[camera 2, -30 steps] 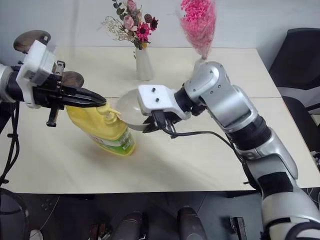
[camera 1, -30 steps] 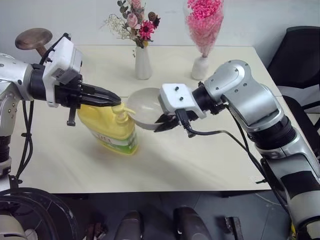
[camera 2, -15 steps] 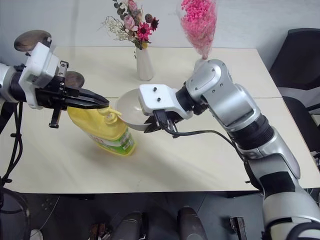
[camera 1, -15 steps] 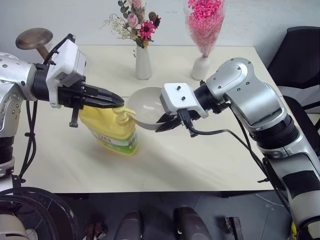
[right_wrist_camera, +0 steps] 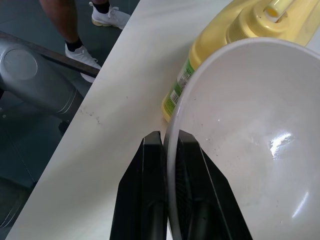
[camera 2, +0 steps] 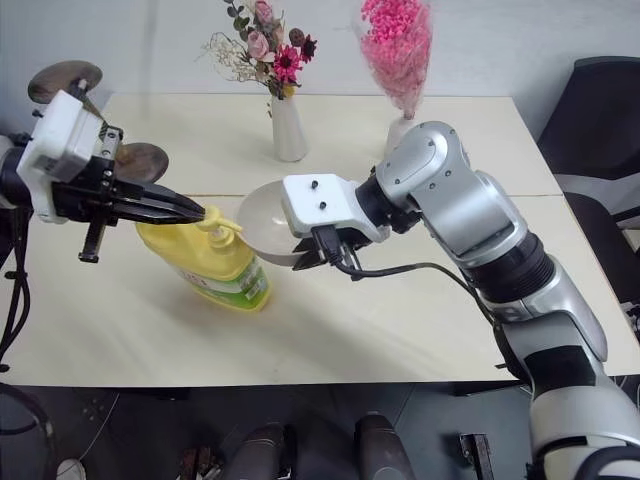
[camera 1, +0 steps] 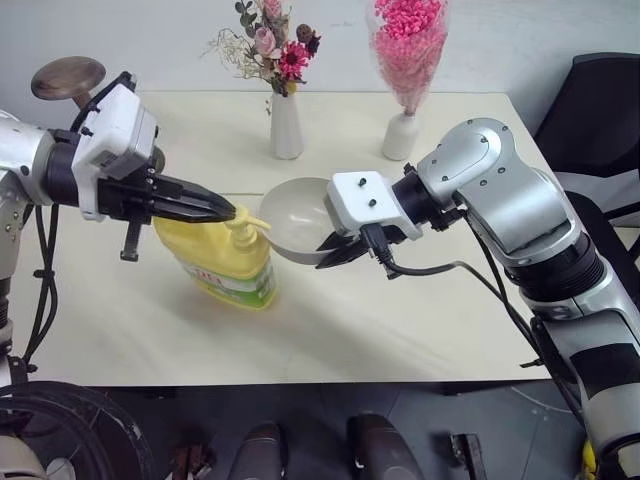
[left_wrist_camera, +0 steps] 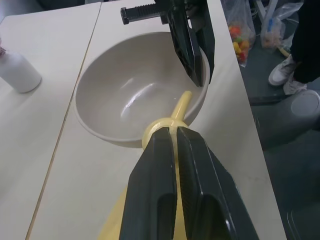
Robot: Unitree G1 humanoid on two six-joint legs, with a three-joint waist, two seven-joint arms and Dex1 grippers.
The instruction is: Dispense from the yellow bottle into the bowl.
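Bowl waiting at the spout

Your right gripper (camera 1: 338, 252) is pinching the glossy beige-grey bowl's (camera 1: 298, 212) slippery rim; your closed, empty left gripper (camera 1: 226, 211) is pressing the heavy yellow plastic jug's (camera 1: 222, 260) pump.

Yellow bottle (camera 1: 222, 260) upright on desk (camera 1: 400, 310), pump spout over bowl (camera 1: 300, 218) rim; bowl pale, glossy, seemingly empty, held tilted.

Both grippers (camera 1: 228, 211) (camera 1: 330, 258) closed, facing inward
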